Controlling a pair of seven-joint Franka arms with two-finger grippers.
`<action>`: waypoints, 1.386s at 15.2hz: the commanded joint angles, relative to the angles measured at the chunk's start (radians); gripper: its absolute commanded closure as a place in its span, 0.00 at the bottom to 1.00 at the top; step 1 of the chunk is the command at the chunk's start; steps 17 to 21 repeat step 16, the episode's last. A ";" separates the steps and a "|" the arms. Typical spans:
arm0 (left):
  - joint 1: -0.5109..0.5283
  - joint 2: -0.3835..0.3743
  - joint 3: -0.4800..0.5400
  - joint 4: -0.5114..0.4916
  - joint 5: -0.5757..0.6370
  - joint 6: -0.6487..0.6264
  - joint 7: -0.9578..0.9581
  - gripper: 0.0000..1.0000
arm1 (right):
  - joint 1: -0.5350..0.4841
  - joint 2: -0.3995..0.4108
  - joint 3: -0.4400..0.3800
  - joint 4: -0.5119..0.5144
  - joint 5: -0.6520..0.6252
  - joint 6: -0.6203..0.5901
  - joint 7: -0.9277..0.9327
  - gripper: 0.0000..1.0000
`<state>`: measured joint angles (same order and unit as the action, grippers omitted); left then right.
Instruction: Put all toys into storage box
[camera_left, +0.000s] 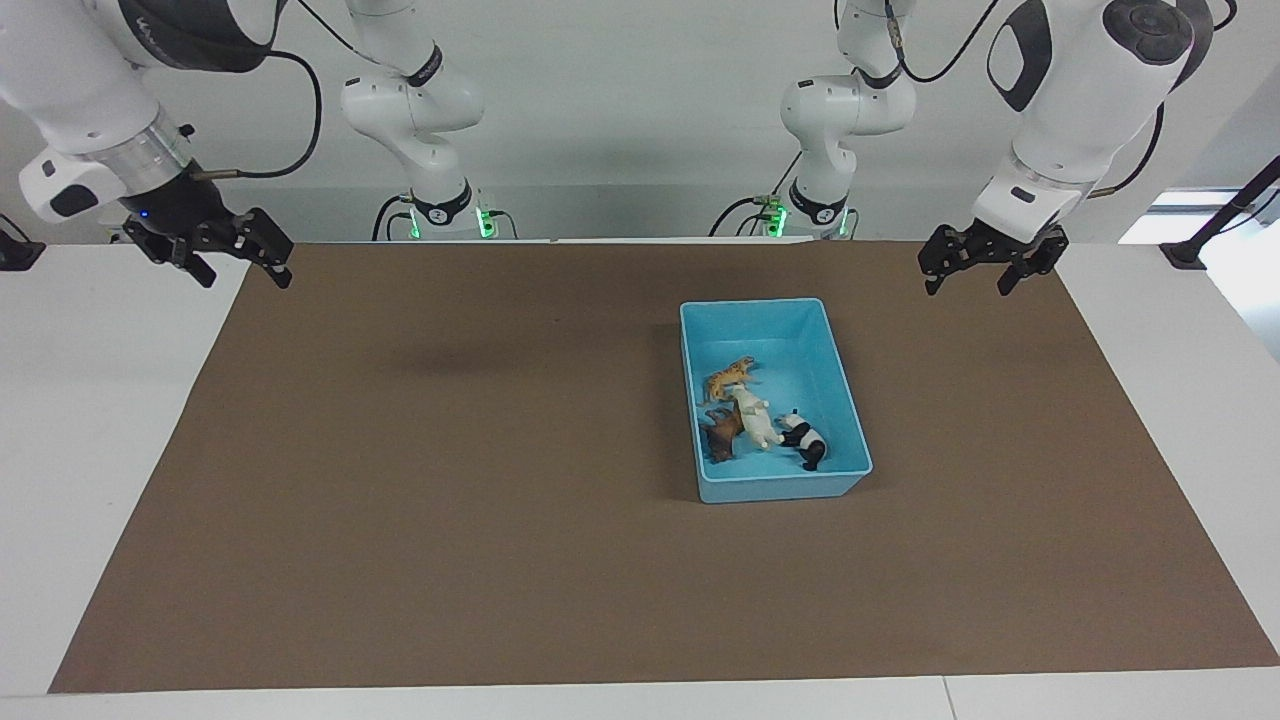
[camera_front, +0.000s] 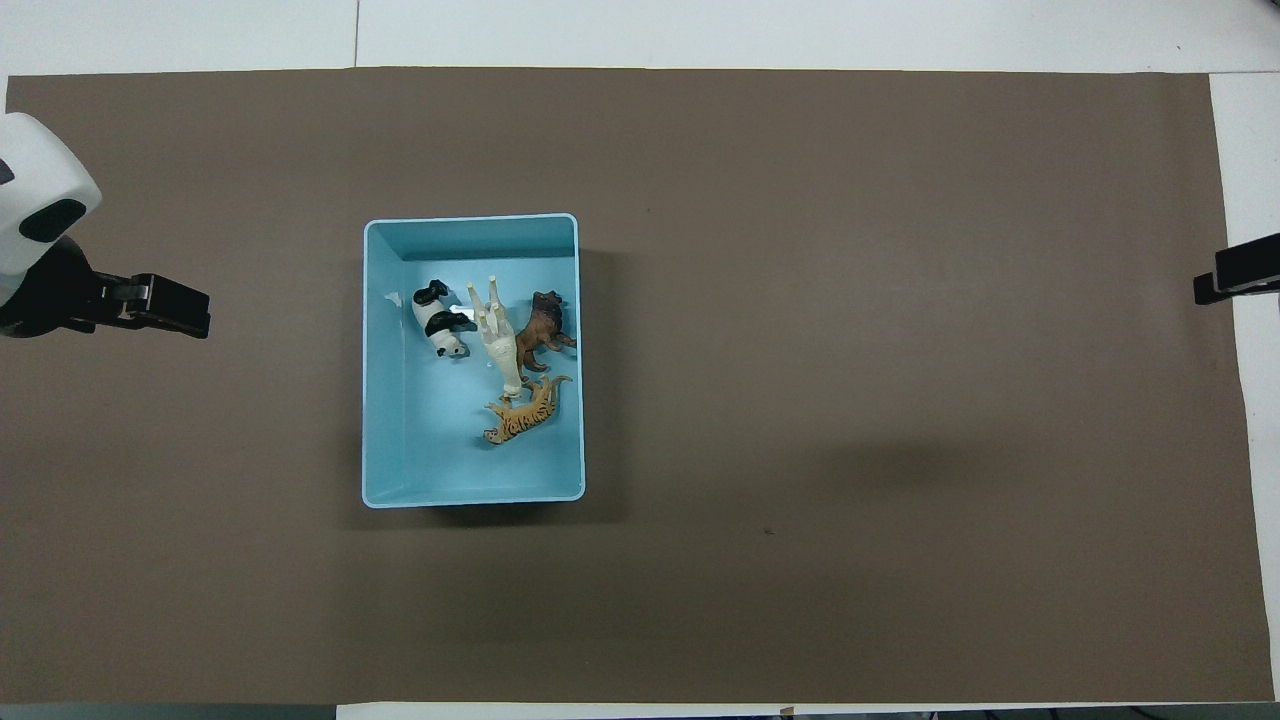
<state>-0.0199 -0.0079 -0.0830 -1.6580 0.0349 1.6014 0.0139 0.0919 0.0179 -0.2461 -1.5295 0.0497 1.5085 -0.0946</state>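
Brown mat (camera_left: 500, 520) on our white surface (camera_left: 90, 420), tiger (camera_left: 730, 378), horse (camera_left: 755, 417), lion (camera_left: 722, 432), panda (camera_left: 805, 440) all in blue storage box (camera_left: 845, 375), our left gripper (camera_left: 980, 268) & right gripper (camera_left: 235, 262) both open, empty, near mat side edges.

From my overhead view the right gripper (camera_front: 1238, 282) shows only a dark tip at the frame edge, and the left gripper (camera_front: 150, 305) is partly cropped.
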 joint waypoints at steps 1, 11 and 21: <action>0.008 -0.026 0.012 -0.028 -0.009 -0.006 0.003 0.00 | -0.170 -0.029 0.184 -0.037 -0.042 0.005 -0.074 0.00; 0.005 -0.026 0.012 -0.026 -0.009 -0.004 0.003 0.00 | -0.184 -0.018 0.217 -0.018 -0.090 -0.045 -0.041 0.00; 0.006 -0.026 0.012 -0.028 -0.009 -0.004 0.003 0.00 | -0.181 -0.019 0.217 -0.017 -0.076 -0.039 -0.004 0.00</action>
